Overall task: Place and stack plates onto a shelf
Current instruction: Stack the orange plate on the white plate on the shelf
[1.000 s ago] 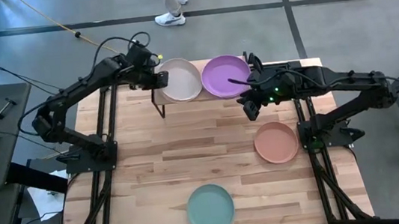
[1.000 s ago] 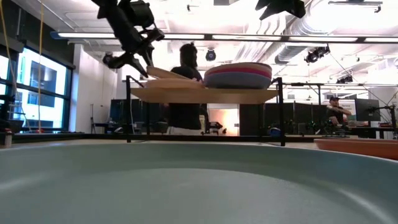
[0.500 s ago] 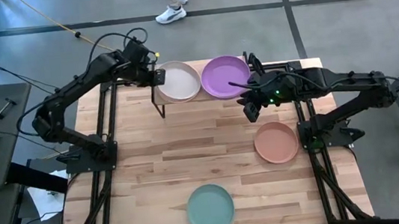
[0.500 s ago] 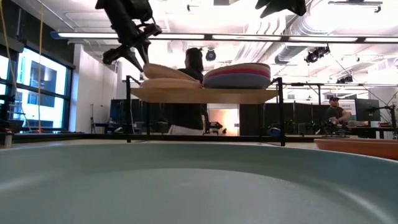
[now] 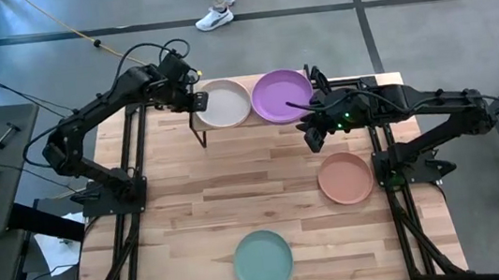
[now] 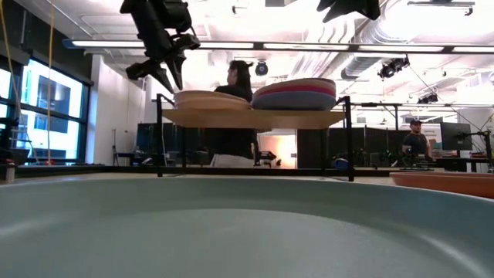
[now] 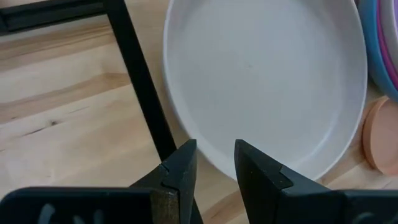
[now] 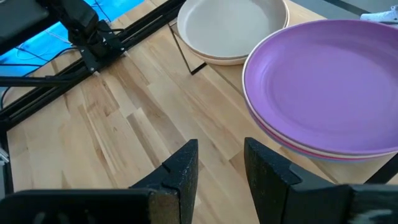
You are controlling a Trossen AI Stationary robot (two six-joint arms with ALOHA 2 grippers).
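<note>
Hovering at the far-left end of the shelf (image 5: 199, 125), the left gripper (image 5: 195, 93) is holding nothing, its fingers (image 7: 180, 171) standing slightly apart just outside the rim of the cream plate (image 5: 225, 101) lying flat on the board. The right gripper (image 5: 310, 133) is waiting beside the stack topped by the purple plate (image 5: 282, 95), fingers likewise parted and empty. The salmon plate (image 5: 345, 177) and teal plate (image 5: 263, 261) are lying on the tabletop (image 5: 191, 203), nearer the camera side.

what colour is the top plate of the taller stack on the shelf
Purple plate, clearest in the right wrist view.
</note>
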